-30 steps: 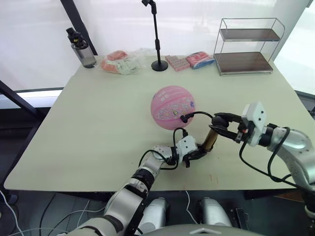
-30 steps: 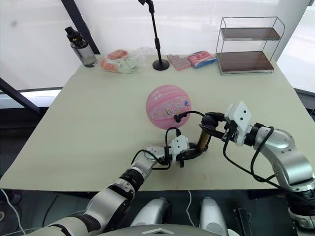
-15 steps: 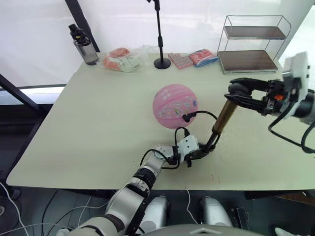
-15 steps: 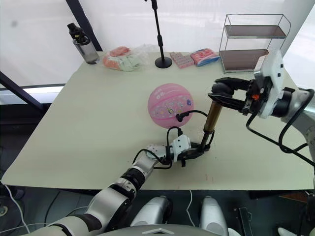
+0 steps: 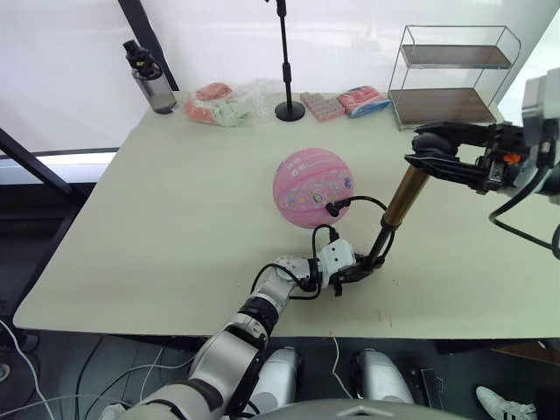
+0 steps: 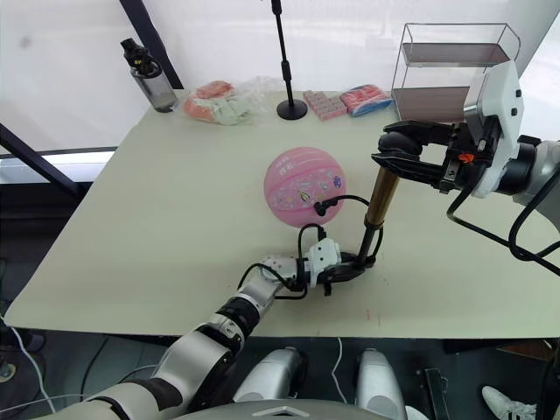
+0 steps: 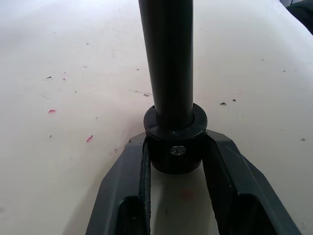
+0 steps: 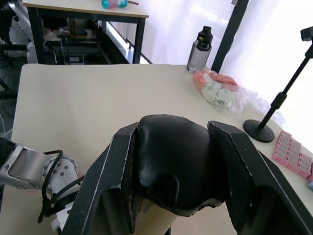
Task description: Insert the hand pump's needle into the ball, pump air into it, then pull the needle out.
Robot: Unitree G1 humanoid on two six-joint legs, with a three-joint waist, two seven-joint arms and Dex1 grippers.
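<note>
Left hand (image 7: 173,161) clamped on hand pump (image 5: 398,203) base on table (image 5: 175,219); right hand (image 8: 176,171) gripping its raised handle. Needle (image 5: 330,210) in pink ball (image 5: 312,188) mid-table.

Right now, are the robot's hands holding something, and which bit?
Both hold the hand pump. The left gripper clamps its black bottom cap; the right gripper grips its black handle on top.

I see the pink ball (image 5: 313,187) mid-table, needle (image 5: 330,209) in its near side; the hand pump (image 5: 395,207) stands extended beside it.
</note>
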